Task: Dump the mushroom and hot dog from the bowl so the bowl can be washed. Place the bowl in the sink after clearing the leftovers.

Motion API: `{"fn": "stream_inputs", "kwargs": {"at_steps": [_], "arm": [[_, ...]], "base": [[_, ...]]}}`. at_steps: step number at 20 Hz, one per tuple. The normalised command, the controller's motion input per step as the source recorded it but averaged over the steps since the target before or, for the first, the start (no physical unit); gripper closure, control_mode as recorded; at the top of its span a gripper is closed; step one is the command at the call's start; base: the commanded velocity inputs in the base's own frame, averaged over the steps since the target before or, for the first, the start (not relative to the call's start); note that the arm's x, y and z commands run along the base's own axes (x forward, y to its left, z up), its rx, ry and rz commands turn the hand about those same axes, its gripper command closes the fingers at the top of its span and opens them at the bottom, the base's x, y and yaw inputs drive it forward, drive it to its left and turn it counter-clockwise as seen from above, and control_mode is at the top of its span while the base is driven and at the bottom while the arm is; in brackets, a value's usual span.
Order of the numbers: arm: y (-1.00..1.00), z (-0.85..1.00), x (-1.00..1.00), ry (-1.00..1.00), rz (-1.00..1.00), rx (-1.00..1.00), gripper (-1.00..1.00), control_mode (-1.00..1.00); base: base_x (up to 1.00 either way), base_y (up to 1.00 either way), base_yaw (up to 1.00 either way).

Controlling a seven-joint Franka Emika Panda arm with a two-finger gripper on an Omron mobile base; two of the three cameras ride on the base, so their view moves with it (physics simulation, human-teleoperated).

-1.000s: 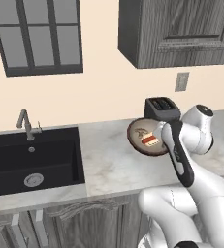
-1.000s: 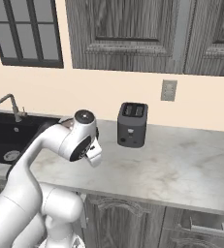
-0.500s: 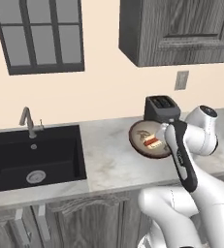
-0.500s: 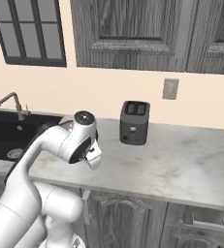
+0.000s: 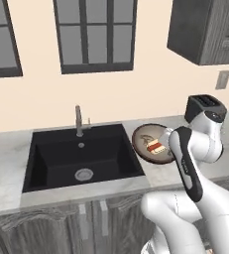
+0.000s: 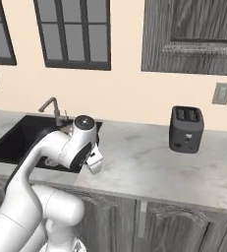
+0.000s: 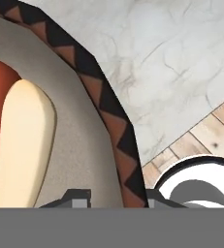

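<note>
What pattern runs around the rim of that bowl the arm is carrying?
The bowl has a rim of dark and reddish-brown triangles in zigzag; the hand view shows it best.

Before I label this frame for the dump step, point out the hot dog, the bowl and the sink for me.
hot dog (image 5: 155,147), left base view, on its red sausage inside the bowl.
bowl (image 5: 139,134), left base view, on its dark rim nearest the basin.
sink (image 5: 61,163), left base view, on the black basin floor left of the drain.
</note>
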Motion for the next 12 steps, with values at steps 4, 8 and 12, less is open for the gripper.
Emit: {"fn": "stream_inputs", "kwargs": {"at_steps": [4,8,12], "arm": [[0.0,0.0,0.0,0.0,0.0,0.0,1.0,1.0],[0.0,0.0,0.0,0.0,0.0,0.0,1.0,1.0],[0.0,0.0,0.0,0.0,0.0,0.0,1.0,1.0]], "base": [[0.0,0.86,0.0],[0.0,0.63,0.0],[0.01,0.63,0.0]]}}
